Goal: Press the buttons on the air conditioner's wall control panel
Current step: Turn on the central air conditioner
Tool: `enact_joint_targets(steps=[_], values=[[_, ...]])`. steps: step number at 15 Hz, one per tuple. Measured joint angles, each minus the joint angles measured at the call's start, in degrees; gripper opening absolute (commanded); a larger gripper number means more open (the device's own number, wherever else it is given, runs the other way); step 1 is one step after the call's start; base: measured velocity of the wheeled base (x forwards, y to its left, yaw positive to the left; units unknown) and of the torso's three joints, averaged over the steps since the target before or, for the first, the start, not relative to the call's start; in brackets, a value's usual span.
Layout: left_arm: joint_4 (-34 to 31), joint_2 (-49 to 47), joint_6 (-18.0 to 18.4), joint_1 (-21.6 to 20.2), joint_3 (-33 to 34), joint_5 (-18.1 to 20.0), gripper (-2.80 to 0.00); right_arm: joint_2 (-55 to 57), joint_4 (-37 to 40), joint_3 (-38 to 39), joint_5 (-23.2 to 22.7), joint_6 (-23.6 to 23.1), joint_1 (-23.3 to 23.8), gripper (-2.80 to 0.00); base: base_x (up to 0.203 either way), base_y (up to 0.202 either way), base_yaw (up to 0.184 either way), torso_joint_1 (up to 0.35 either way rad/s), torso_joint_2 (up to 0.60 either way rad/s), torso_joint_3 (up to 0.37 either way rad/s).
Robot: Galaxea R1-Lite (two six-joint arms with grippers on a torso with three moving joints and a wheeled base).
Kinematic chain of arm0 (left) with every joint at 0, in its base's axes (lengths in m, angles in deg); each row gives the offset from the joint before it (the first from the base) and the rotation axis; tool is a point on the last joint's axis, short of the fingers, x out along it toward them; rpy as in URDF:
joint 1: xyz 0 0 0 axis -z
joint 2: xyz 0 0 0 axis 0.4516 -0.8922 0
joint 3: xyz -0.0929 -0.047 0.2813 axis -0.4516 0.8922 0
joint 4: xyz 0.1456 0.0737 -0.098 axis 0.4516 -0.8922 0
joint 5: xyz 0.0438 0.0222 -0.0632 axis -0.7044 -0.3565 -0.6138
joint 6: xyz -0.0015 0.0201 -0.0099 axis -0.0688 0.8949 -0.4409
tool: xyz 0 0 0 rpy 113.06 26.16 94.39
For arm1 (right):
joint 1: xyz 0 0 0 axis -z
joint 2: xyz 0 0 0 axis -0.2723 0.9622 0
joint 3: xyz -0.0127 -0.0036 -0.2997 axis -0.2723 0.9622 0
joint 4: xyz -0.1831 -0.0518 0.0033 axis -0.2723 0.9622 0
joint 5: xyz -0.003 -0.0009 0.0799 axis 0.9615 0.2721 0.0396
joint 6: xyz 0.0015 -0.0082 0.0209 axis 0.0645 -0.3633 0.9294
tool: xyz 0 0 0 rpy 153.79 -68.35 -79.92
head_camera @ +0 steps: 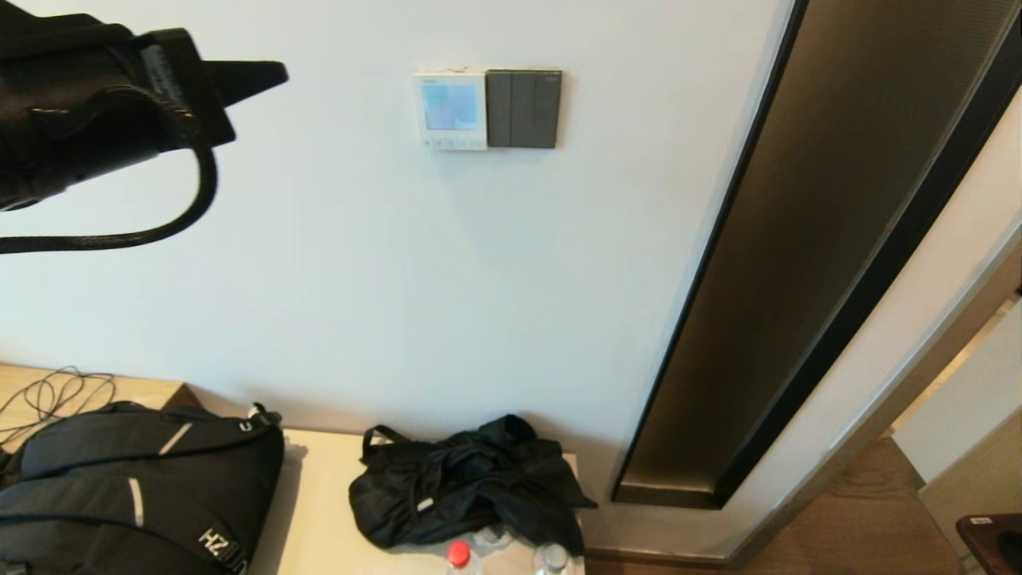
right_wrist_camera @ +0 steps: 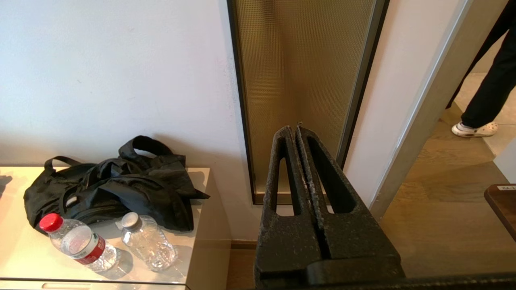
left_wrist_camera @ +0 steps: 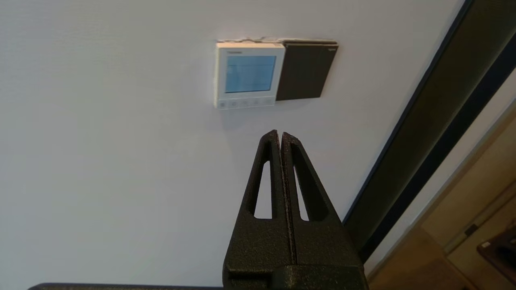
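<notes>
The air conditioner's wall control panel (head_camera: 449, 109) is a small white square with a light-blue screen, fixed high on the white wall; it also shows in the left wrist view (left_wrist_camera: 246, 75). The buttons (head_camera: 452, 144) form a row of tiny pale keys along its bottom edge, seen too in the left wrist view (left_wrist_camera: 244, 103). My left gripper (head_camera: 275, 74) is shut and empty, raised at the upper left, off the wall and well left of the panel; in its own view (left_wrist_camera: 280, 133) the tip sits just under the panel. My right gripper (right_wrist_camera: 293, 129) is shut and empty, parked low, out of the head view.
A dark grey three-rocker switch plate (head_camera: 524, 109) adjoins the panel's right side. A tall dark-framed gold panel (head_camera: 814, 239) runs down the wall at right. Below, a cabinet top (head_camera: 319, 511) holds a backpack (head_camera: 128, 495), a black bag (head_camera: 467, 483) and two bottles (right_wrist_camera: 76, 243).
</notes>
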Motion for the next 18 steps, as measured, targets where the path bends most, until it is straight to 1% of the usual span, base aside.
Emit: enact_joint_targets(steps=[6,9,13,16,18], values=[[1.54,-16.16,-0.06,4.36,-10.5,-0.51,-2.8,0.0,0.0,0.0,0.0,-0.02,0.0,-2.8,0.0,0.0,0.0,0.0,0.0,0.0],[1.65,-23.1,0.0,5.17,-17.1,-2.23,-2.8,0.0,0.0,0.0,0.0,-0.02,0.0,-2.8,0.0,0.0,0.0,0.0,0.0,0.0],[1.52,-30.54,0.05,6.89,-24.72,-3.36,-2.8,0.0,0.0,0.0,0.0,-0.02,0.0,-2.8,0.0,0.0,0.0,0.0,0.0,0.0],[1.28,-35.31,0.26,7.97,-29.6,-5.3,-2.8,0.0,0.0,0.0,0.0,0.0,0.0,-2.8,0.0,0.0,0.0,0.0,0.0,0.0],[1.32,-37.71,0.35,8.26,-31.15,-5.54,-2.8,0.0,0.0,0.0,0.0,-0.02,0.0,-2.8,0.0,0.0,0.0,0.0,0.0,0.0]])
